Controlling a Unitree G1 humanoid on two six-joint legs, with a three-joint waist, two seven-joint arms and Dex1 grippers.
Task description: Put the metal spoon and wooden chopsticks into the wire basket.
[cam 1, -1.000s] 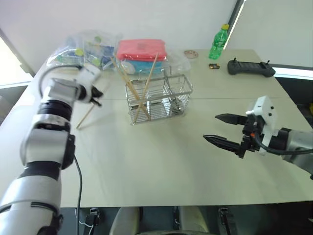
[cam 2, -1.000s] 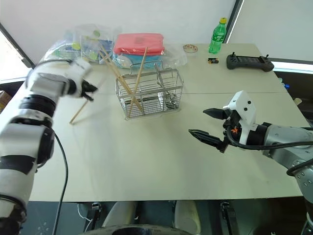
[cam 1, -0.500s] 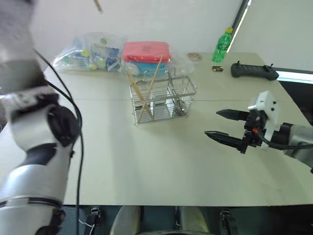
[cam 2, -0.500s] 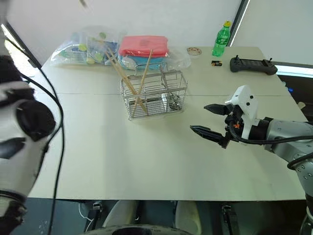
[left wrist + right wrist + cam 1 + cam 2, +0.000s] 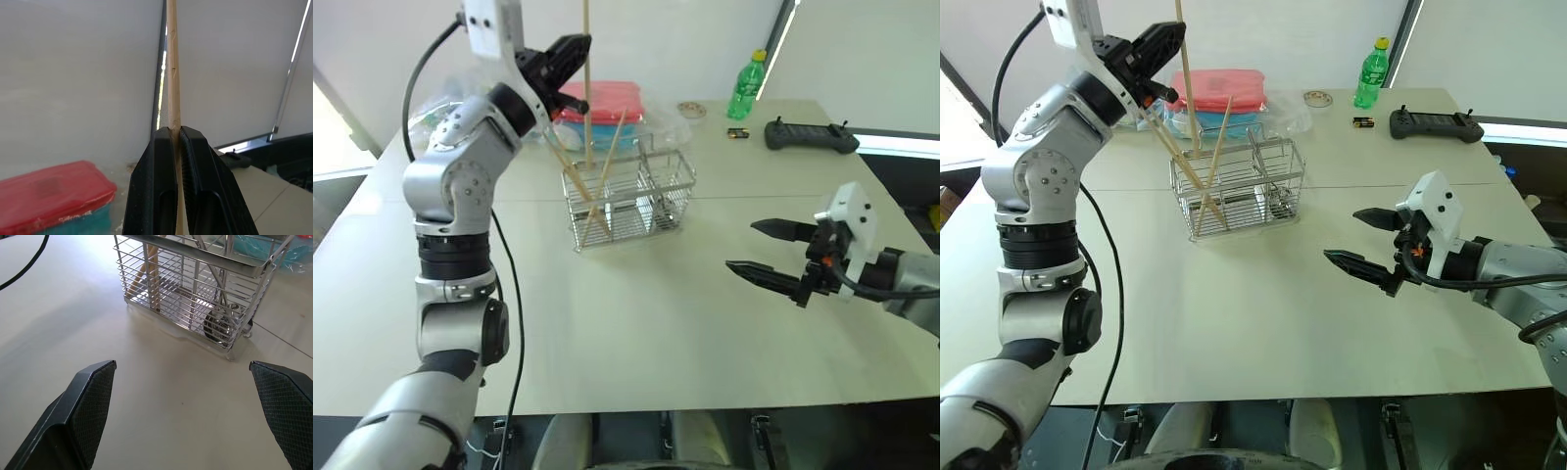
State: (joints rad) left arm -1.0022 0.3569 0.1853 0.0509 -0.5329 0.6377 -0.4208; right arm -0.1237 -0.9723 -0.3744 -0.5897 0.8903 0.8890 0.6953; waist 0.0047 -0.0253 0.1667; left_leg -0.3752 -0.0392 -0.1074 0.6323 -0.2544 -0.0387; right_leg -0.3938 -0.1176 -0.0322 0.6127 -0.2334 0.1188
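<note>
Above the wire basket, the left gripper is clamped on one wooden chopstick, holding it upright with its lower end just over the basket's left compartment. Three more chopsticks already lean crossed in that same compartment, their tips sticking out above the rim. Low in the right compartment sits the metal spoon, its round bowl against the wire front.

Right behind the basket lies a red-lidded container, with clear plastic bags of small items beside it toward the robot's left. Farther back on the table stand a green bottle, a small round dish, a little dark and yellow item and a black controller.

Well apart from the basket, on the robot's right side, the right gripper hangs over bare tabletop with its jaws spread wide and nothing between them. Nothing lies between it and the basket.
</note>
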